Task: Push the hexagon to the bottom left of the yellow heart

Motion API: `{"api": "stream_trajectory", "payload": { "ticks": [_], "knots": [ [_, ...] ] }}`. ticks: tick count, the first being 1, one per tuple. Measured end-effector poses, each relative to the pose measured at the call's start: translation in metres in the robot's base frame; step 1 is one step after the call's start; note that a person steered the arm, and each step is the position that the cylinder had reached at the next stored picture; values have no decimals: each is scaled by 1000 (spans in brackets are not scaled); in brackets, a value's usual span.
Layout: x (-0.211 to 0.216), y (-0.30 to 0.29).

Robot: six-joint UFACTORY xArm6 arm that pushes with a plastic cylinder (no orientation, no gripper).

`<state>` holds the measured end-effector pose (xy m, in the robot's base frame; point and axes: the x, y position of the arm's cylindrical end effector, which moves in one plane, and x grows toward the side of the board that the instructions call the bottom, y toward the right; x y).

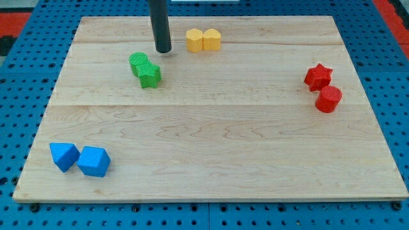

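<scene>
Taking the middle of the wooden board (211, 128) as the clock's centre, two yellow blocks sit at twelve o'clock near the view's top edge. They touch side by side, the left yellow block (195, 39) at nine o'clock of the right yellow block (213, 39). My tip (163, 51) stands just beside that pair, at about eight o'clock of it.

Two green blocks touch near ten o'clock. The upper green block (138, 62) lies at eleven o'clock of the lower green block (151, 76), and the tip is at one o'clock of them, close but apart.

At three o'clock, the red star (317, 76) has a second red block (329, 99) at its five o'clock, touching or nearly so.

At eight o'clock, near the board's corner, the left blue block (64, 156) and the right blue block (94, 161) touch.
</scene>
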<state>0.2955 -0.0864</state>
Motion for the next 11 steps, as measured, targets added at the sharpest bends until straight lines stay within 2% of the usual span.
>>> {"api": "stream_trajectory", "payload": {
  "ticks": [2,4,6,7,8,11],
  "knots": [
    [-44,0],
    [-50,0],
    [-74,12],
    [-74,19],
    [-67,69],
    [-46,69]
  ]
}}
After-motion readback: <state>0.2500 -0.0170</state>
